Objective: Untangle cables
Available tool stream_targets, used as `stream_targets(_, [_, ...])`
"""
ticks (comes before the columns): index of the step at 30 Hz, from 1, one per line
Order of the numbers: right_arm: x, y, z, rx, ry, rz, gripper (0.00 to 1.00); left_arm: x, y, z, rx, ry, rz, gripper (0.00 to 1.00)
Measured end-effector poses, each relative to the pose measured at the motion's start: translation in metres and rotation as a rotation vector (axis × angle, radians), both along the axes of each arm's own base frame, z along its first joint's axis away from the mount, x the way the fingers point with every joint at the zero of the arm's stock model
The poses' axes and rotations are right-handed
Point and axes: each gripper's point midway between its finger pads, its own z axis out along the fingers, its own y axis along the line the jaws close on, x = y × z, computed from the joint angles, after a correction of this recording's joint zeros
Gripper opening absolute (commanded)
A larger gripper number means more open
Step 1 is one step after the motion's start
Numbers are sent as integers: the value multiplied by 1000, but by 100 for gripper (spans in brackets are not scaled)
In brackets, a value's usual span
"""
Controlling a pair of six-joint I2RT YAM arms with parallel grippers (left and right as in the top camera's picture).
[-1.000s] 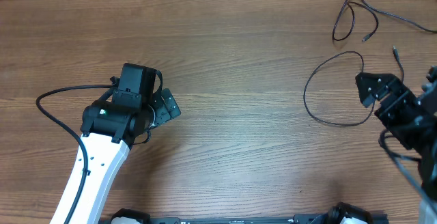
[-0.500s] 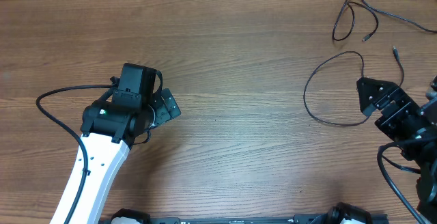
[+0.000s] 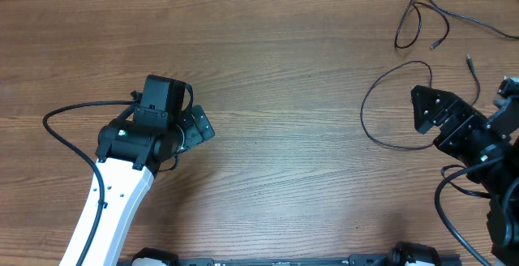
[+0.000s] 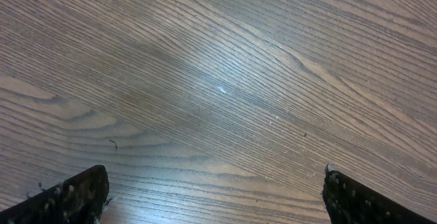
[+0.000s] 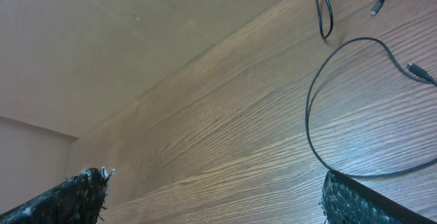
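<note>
Two thin black cables lie apart at the right of the table. One forms a wide open loop (image 3: 362,112) with a plug tip (image 3: 469,57) at its far end. The other (image 3: 398,37) lies bent at the far right corner and runs off the right edge. My right gripper (image 3: 428,108) is open and empty, over the loop's right side. In the right wrist view the loop (image 5: 307,115) curves by the right finger, the other cable (image 5: 319,9) lies beyond it, and the jaws (image 5: 212,179) are wide apart. My left gripper (image 3: 197,126) is open and empty over bare wood (image 4: 215,183).
The wooden table (image 3: 284,79) fills the overhead view. The left arm's own thicker black wire (image 3: 61,116) loops out to the left of the arm. The table's far edge (image 5: 171,67) and a plain wall show in the right wrist view.
My right gripper has moved a little left, closer to the loop cable. The cables and the left arm have not moved.
</note>
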Motion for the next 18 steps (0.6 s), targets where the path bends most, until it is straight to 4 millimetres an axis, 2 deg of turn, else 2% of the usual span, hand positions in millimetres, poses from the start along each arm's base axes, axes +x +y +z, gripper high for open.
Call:
stream_targets(8, [-1,9,-1,-11,3,33,100,0,0,0,0,0,0,99])
stream_targets(14, [-8,12,-12,-3,58,40,100,0,0,0,0,0,0,99])
stream_targets(18, [-8,12,-12,-3,60,40,100,0,0,0,0,0,0,100])
